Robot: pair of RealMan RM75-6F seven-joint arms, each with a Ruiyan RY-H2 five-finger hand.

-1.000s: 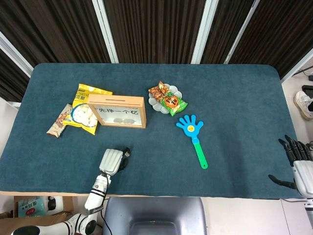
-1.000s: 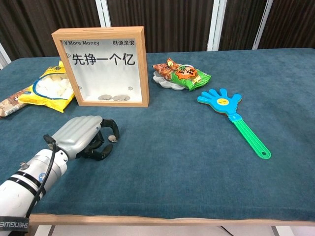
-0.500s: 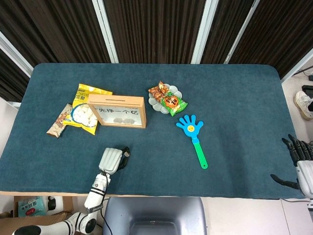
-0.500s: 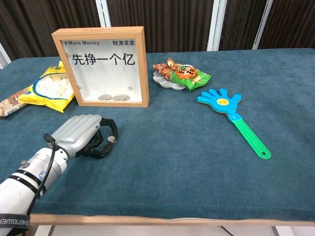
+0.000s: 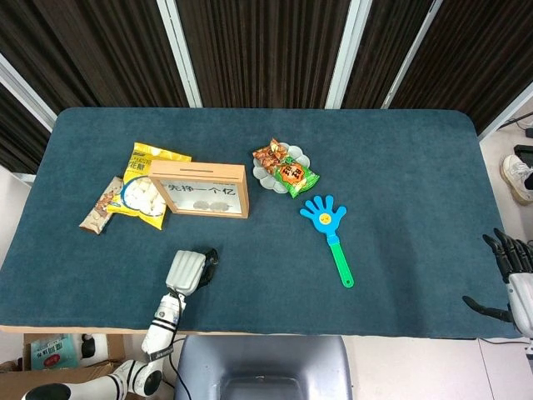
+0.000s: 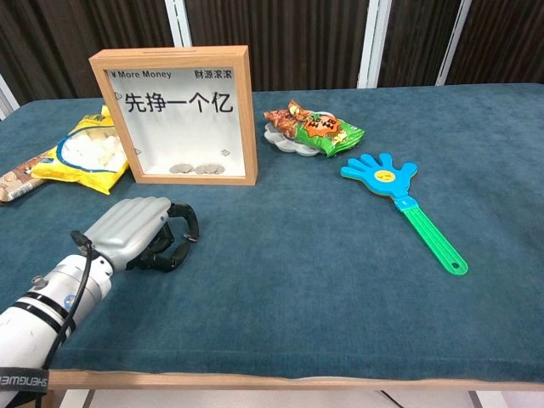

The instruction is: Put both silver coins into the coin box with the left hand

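Note:
The wooden coin box [image 6: 174, 115] stands upright at the left of the table, its glass front printed with characters; several silver coins [image 6: 197, 169] lie inside at the bottom. In the head view the coin box [image 5: 200, 190] shows its top slot. My left hand [image 6: 136, 231] rests low on the cloth in front of the box, fingers curled in, pinching a small silver coin [image 6: 183, 239] at its fingertips. In the head view the left hand [image 5: 188, 270] hides that coin. My right hand [image 5: 511, 277] hangs off the table's right edge, fingers spread, holding nothing.
A yellow snack bag [image 6: 85, 153] and a brown bar wrapper [image 6: 17, 181] lie left of the box. A small plate [image 6: 280, 138] bearing snack packets sits right of it. A blue hand-shaped clapper [image 6: 399, 194] lies at centre right.
My left hand has drawn back a little to the left with its fingers curling tighter, and the coin has moved along with it. The right hand has slid slightly further off the table edge.

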